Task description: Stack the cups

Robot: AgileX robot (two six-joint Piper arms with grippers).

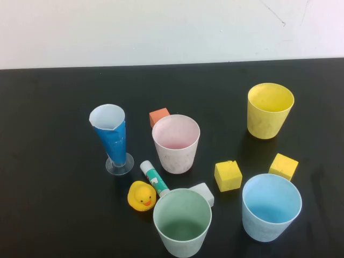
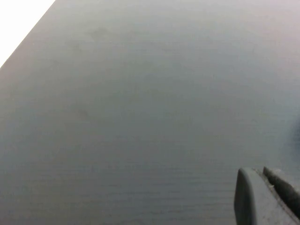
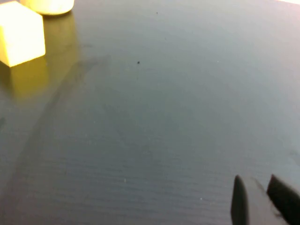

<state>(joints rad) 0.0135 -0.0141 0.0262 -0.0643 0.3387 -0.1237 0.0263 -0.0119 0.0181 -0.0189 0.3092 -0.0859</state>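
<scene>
Cups stood apart and upright on the black desk (image 1: 48,161), none yet nested: the pink cup (image 1: 176,143) near the middle, the green cup (image 1: 182,221) at the near edge, the light blue cup (image 1: 271,207) near right, and the yellow cup (image 1: 270,109) far right.

Neither arm showed in the high view. The left tool (image 2: 269,197) hung over bare desk in its wrist view, its two dark fingers close together with nothing between them. The right tool (image 3: 260,199) hung over bare desk too, a narrow gap between its fingers, also empty, with a yellow block (image 3: 19,33) well off.

Crowding looked like the main risk. A white block (image 1: 204,192) touched the green cup's rim line, and a glue stick (image 1: 154,178) and rubber duck (image 1: 142,195) lay just beside it; a finger coming down outside that wall could knock them. An orange block (image 1: 158,116) sat close behind the pink cup. The tall blue glass (image 1: 113,138) on its small clear foot would probably topple at a brush.

All four cups were wide, tapered, thin-walled matte plastic, likely light enough to skid or tip when pinched at the rim.
</scene>
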